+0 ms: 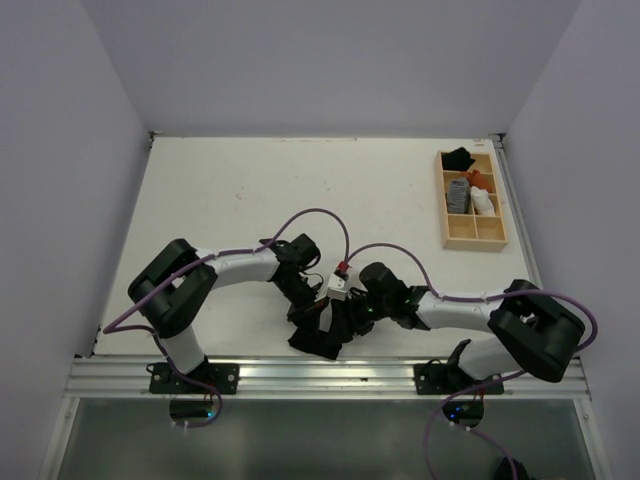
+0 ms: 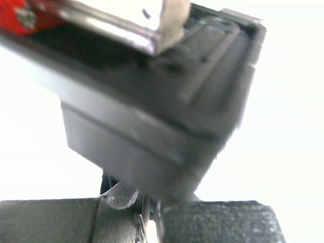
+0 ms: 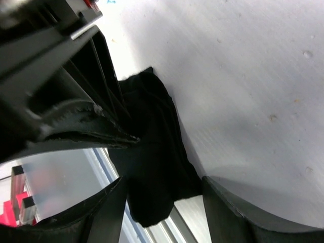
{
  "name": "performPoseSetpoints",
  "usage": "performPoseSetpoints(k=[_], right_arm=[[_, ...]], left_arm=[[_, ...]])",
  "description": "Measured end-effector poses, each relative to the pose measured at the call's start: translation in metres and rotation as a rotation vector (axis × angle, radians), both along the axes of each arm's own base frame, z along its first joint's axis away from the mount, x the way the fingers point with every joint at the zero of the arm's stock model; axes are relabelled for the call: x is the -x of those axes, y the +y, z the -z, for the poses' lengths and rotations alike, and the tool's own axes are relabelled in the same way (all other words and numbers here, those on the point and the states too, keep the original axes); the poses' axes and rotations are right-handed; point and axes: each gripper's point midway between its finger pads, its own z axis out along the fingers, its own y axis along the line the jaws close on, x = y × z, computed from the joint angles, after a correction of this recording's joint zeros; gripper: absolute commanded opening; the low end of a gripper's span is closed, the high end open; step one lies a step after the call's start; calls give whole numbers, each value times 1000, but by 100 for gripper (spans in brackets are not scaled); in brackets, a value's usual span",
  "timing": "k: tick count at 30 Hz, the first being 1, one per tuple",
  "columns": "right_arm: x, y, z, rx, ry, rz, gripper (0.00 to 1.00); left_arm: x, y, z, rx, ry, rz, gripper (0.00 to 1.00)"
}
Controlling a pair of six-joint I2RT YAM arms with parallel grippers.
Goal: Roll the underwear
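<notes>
The black underwear (image 1: 318, 340) lies bunched at the table's front edge between both grippers, and part of it reaches the metal rail. In the right wrist view the underwear (image 3: 157, 167) sits between my right gripper's (image 3: 164, 202) spread fingers, so that gripper is open around it. My left gripper (image 3: 132, 137) comes in from the left with its tips together on the fabric's edge. In the left wrist view my left gripper (image 2: 150, 223) shows only a sliver of gap, and the right arm's blurred wrist body (image 2: 162, 101) fills the frame. From above, my left gripper (image 1: 312, 310) and my right gripper (image 1: 335, 325) nearly touch.
A wooden divided tray (image 1: 474, 243) stands at the back right and holds a black roll (image 1: 459, 158), a grey striped roll (image 1: 458, 194) and a white roll (image 1: 482, 203). The metal rail (image 1: 250, 372) runs along the front edge. White walls enclose the table.
</notes>
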Motion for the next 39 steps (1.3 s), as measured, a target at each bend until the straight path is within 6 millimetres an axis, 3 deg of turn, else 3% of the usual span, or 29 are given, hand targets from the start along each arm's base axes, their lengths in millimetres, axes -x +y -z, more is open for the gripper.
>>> performPoseSetpoints(k=[4, 5, 14, 16, 30, 39], right_arm=[[2, -2, 2, 0, 11, 12, 47], [3, -2, 2, -1, 17, 16, 39], [5, -2, -3, -21, 25, 30, 0], [5, -2, -3, -22, 28, 34, 0], [7, -3, -2, -8, 19, 78, 0], [-1, -1, -2, 35, 47, 143, 0]], left_arm=[[0, 0, 0, -2, 2, -4, 0], [0, -1, 0, -1, 0, -4, 0], [-3, -3, 0, -1, -17, -1, 0], [-3, -3, 0, -6, -18, -6, 0], [-14, -6, -3, -67, -110, -79, 24], [-26, -5, -3, -132, -146, -162, 33]])
